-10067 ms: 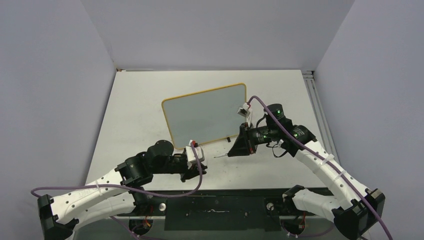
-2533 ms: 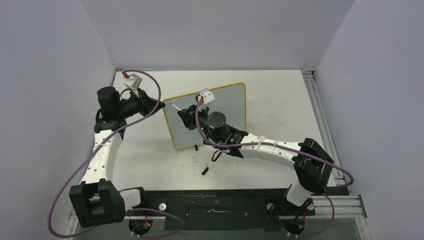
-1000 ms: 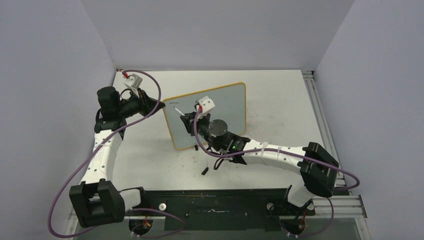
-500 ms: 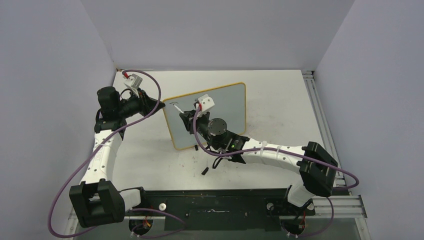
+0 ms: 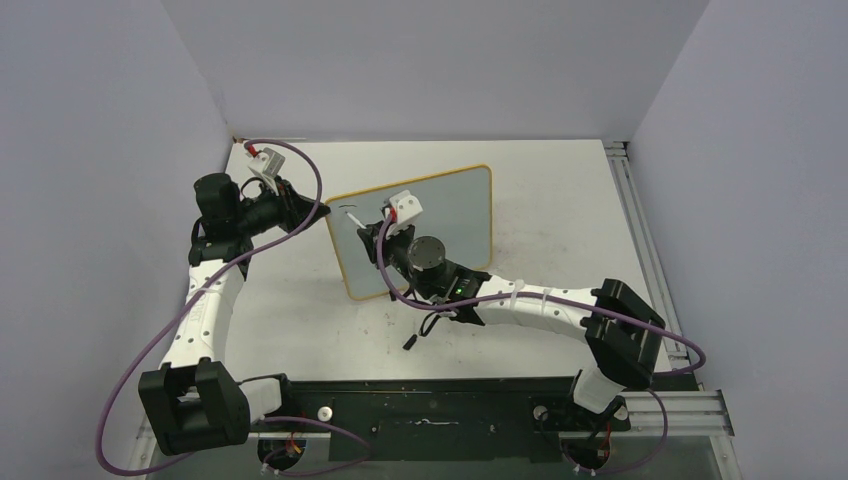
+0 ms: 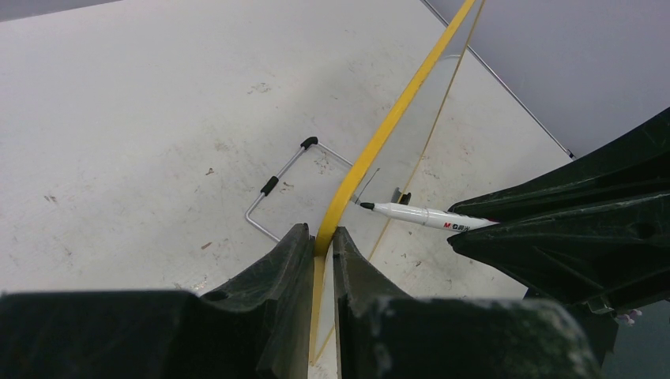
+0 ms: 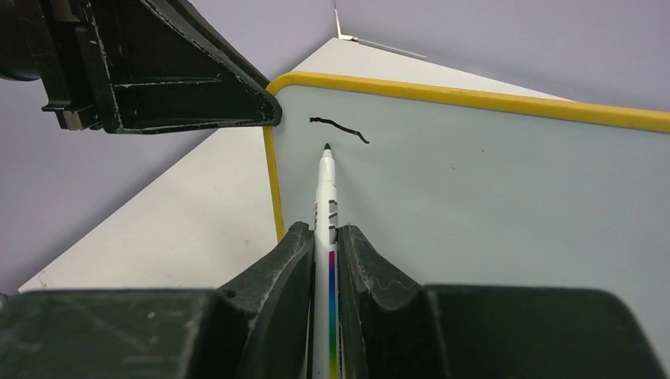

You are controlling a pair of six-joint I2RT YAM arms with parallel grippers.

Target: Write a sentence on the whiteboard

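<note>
A pale grey-white desk (image 5: 290, 300) is closed in by three plain lavender walls: the far wall (image 5: 430, 60), the left wall (image 5: 90, 200) and the right wall (image 5: 750, 200). The desk's matt top shows small dark scuffs and specks. A silvery metal rail (image 5: 640, 235) runs along its right edge, and a dark panel (image 5: 430, 412) lies at its near edge. The light is soft and even. A small mark (image 5: 236, 138) in the far left corner may be a chip or tape.
</note>
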